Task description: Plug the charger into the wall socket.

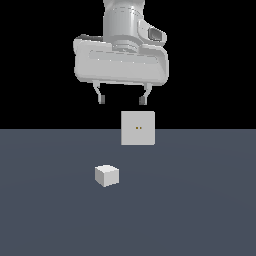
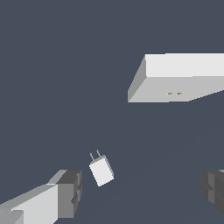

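Two fingers [image 1: 122, 99] spread apart, nothing between them, hanging high above the surface [image 1: 200, 210] | charger [image 1: 107, 175] lies on the surface, toward the exterior view's left of the wall socket [image 1: 138, 128], apart from it | its two prongs [image 2: 96, 154] seen in wrist view | socket stands upright.

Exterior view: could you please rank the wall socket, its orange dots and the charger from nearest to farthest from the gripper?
1. The wall socket: its top edge sits just below the open gripper, towards the exterior view's right.
2. The orange dots: at the plate's centre, lower.
3. The charger: on the floor, lowest, towards the exterior view's left.
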`<state>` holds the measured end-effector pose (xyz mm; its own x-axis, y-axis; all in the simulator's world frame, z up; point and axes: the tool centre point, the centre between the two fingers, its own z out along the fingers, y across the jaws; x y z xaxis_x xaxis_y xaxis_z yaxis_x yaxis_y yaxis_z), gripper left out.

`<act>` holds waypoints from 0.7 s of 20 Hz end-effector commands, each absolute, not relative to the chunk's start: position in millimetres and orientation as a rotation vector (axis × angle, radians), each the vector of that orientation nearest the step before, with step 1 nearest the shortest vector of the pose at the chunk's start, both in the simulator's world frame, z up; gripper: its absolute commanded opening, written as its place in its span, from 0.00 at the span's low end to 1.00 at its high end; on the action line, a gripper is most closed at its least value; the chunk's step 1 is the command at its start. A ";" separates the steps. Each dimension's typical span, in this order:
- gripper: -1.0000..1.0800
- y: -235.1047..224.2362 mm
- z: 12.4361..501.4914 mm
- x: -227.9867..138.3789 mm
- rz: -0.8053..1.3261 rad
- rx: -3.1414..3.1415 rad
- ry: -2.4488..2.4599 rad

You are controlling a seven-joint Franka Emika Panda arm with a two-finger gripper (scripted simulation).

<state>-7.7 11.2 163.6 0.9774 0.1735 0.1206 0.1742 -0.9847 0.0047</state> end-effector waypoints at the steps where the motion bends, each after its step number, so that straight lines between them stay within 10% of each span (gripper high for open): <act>1: 0.96 14.0 155.7 -12.8 -0.225 -3.101 -0.331; 14: 0.96 27.4 112.3 -37.2 -0.407 -2.985 -0.628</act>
